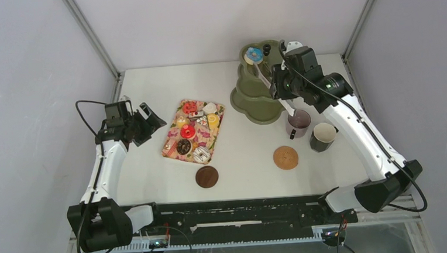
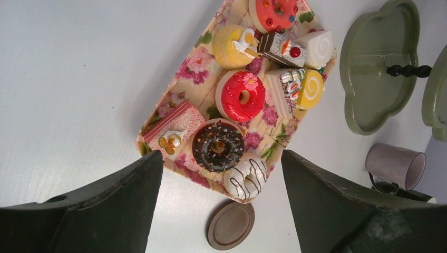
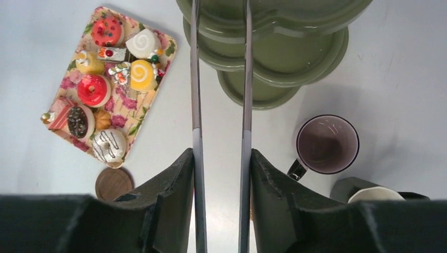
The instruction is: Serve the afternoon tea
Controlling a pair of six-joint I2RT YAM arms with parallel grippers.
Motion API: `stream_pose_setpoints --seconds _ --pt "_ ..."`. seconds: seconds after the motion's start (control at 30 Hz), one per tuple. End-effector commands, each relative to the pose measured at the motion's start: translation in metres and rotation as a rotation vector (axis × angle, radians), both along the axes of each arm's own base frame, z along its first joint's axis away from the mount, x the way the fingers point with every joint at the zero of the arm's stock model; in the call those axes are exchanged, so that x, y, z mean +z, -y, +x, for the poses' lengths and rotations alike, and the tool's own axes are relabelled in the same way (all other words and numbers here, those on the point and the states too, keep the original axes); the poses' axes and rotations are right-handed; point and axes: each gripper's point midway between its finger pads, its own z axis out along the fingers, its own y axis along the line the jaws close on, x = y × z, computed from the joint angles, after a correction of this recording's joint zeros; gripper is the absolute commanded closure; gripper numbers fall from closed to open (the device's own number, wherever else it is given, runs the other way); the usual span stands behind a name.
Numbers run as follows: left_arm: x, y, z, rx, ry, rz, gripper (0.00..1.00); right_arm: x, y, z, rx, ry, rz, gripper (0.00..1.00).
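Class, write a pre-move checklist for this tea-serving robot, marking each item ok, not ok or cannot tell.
Grip of right tool on long thin metal tongs: ok.
Empty, open left tool: ok.
Placement of blue-iced donut on olive-green tiered stand: ok.
Tips of tongs empty: cannot tell.
Both mauve mug and dark green mug on round coasters: not ok.
Supply of toy pastries on floral rectangular tray: ok.
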Motion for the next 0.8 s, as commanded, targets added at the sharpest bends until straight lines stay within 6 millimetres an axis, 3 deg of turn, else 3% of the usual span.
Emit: stream_pose_setpoints --seconds 0.0,0.17,0.33,0.53,0.63,0.77 --pt "0.017 0.000 0.005 -0.010 0.063 0.004 0.13 0.044 -0.003 -0.021 0.022 0.122 0.079 0.58" --pt "0.020 -0.002 0.005 -0.007 0.066 0.014 0.13 0.050 -0.004 -0.048 0.089 0.145 0.084 0.74" --pt "0.023 -0.005 0.003 0.002 0.067 0.030 0.13 0.045 -0.033 -0.085 0.305 0.186 0.067 0.83" --pt "0.029 -0.008 0.002 0.027 0.078 0.040 0.13 -0.004 -0.084 -0.114 0.461 0.058 0.058 0.78" --pt "0.028 -0.009 0.001 0.026 0.073 0.042 0.13 -0.034 -0.111 -0.117 0.473 -0.024 0.071 0.71" --pt "0.024 -0.009 -0.003 0.027 0.063 0.045 0.13 -0.058 -0.139 -0.111 0.421 -0.098 0.105 0.65"
